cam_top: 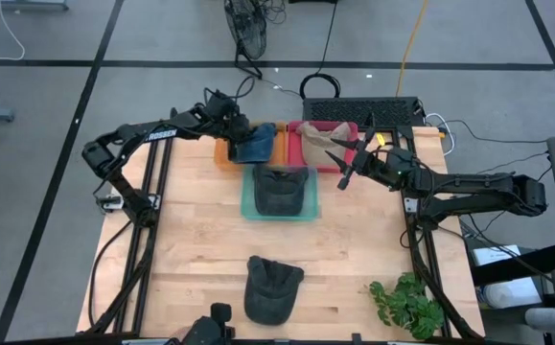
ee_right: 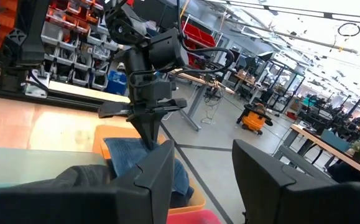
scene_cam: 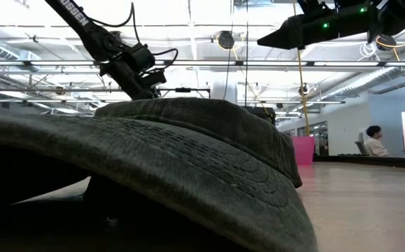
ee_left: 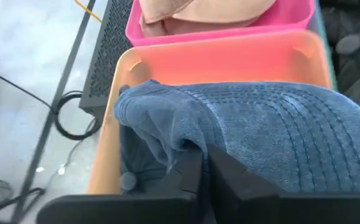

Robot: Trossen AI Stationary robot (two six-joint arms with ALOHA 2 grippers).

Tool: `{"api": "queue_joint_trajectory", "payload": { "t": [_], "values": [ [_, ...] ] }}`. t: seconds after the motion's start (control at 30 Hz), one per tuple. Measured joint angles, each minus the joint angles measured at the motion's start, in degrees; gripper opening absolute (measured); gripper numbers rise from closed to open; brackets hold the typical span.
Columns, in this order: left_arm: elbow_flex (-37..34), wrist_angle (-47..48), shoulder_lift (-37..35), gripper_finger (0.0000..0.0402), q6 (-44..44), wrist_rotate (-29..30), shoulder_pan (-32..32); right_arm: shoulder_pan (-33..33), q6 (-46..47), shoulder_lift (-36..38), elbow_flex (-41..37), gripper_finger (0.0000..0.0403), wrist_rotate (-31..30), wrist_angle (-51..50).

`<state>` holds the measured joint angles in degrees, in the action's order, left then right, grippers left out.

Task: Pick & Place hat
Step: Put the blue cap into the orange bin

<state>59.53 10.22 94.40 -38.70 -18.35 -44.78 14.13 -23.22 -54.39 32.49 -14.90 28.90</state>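
A blue denim hat (ee_left: 273, 130) lies in the orange bin (cam_top: 227, 151) at the table's far side, with my left gripper (ee_left: 203, 155) shut on its bunched cloth. In the right wrist view that gripper (ee_right: 150, 135) points down into the hat (ee_right: 127, 158). My right gripper (cam_top: 346, 161) hangs open over the near edge of the pink bin (cam_top: 327, 165), with nothing between its fingers. A dark hat (cam_top: 279, 190) lies in the green tray (cam_top: 250, 203). Another dark hat (cam_top: 271, 287) rests on the table near the front edge. My left gripper pinches a bunched fold of the blue hat's cloth (ee_left: 175, 144) between its two fingers, at the hat's edge toward the table's left. The fingers slant down from the left and above. The rest of the hat lies over the orange bin.
A tan hat (cam_top: 323, 136) fills the pink bin. A black mesh box (cam_top: 358, 107) lies behind the bins. A green plant (cam_top: 406, 305) sits at the front right corner. Bare wood lies between the green tray and the front hat.
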Motion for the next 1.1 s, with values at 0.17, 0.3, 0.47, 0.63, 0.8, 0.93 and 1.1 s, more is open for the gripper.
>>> {"api": "queue_joint_trajectory", "payload": {
  "t": [0.17,0.3,0.47,0.63,0.8,0.93,1.1],
  "values": [
    [0.0,-0.3,1.6,0.0028,-1.3,3.8,1.3,0.0,0.0,0.0,0.0,0.0141,0.0,0.0],
    [0.0,-0.7,2.5,0.0025,-1.4,7.8,2.6,0.0,0.0,0.0,0.0,0.0141,0.0,0.0],
    [0.0,-1.6,2.2,0.0045,-1.6,11.4,4.2,0.0,0.0,0.0,0.0,0.0141,0.0,0.0],
    [0.0,-2.5,1.9,0.0093,-2.6,14.7,6.3,0.0,0.0,0.0,0.0,0.0141,0.0,0.0],
    [0.0,-2.7,1.9,0.0141,-2.7,14.6,8.8,0.0,0.0,0.0,0.0,0.0141,0.0,0.0],
    [0.0,-2.8,1.9,0.0162,-2.7,16.4,10.1,0.0,0.0,0.0,0.0,0.0141,0.0,-0.1],
    [0.0,-2.8,1.9,0.0148,-3.3,21.2,10.5,0.0,0.3,0.0,0.0,0.0141,0.0,-0.5]
  ]
}}
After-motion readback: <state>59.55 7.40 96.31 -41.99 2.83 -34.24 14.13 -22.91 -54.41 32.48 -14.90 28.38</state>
